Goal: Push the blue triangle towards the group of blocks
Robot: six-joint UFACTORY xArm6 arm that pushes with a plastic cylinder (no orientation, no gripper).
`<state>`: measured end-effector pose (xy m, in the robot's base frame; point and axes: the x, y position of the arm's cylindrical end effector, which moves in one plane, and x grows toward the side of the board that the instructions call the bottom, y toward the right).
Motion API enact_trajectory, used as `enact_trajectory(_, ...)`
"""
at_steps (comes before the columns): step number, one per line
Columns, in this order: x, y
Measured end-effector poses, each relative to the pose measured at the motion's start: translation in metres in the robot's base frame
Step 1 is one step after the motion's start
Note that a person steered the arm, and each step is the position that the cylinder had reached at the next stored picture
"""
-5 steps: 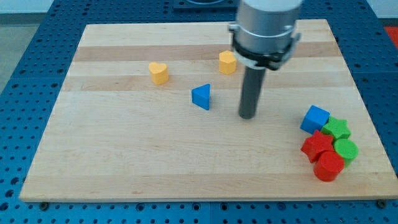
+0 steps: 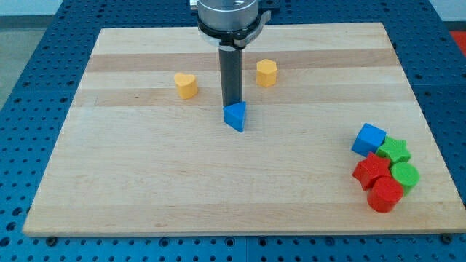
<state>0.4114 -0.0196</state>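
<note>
The blue triangle (image 2: pixel 235 116) lies near the middle of the wooden board (image 2: pixel 145 182). My tip (image 2: pixel 231 106) stands right behind it, at the triangle's top edge in the view, touching or nearly touching it. The group of blocks sits at the view's lower right: a blue cube (image 2: pixel 369 139), a green star (image 2: pixel 395 150), a red star (image 2: pixel 371 171), a green cylinder (image 2: pixel 405 175) and a red cylinder (image 2: pixel 384 195).
A yellow heart-shaped block (image 2: pixel 186 85) lies to the upper left of the triangle. A yellow hexagonal block (image 2: pixel 266 73) lies to its upper right. The board's edges border a blue perforated table.
My tip has moved left, from a spot right of the blue triangle to just behind it. The triangle has shifted slightly toward the front and turned a little; the other blocks have not moved.
</note>
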Motion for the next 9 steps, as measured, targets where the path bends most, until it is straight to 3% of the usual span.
enact_trajectory(2,0.023,0.009)
enact_trajectory(5,0.122,0.087)
enact_trajectory(8,0.048,0.022)
enact_trajectory(9,0.084,-0.009)
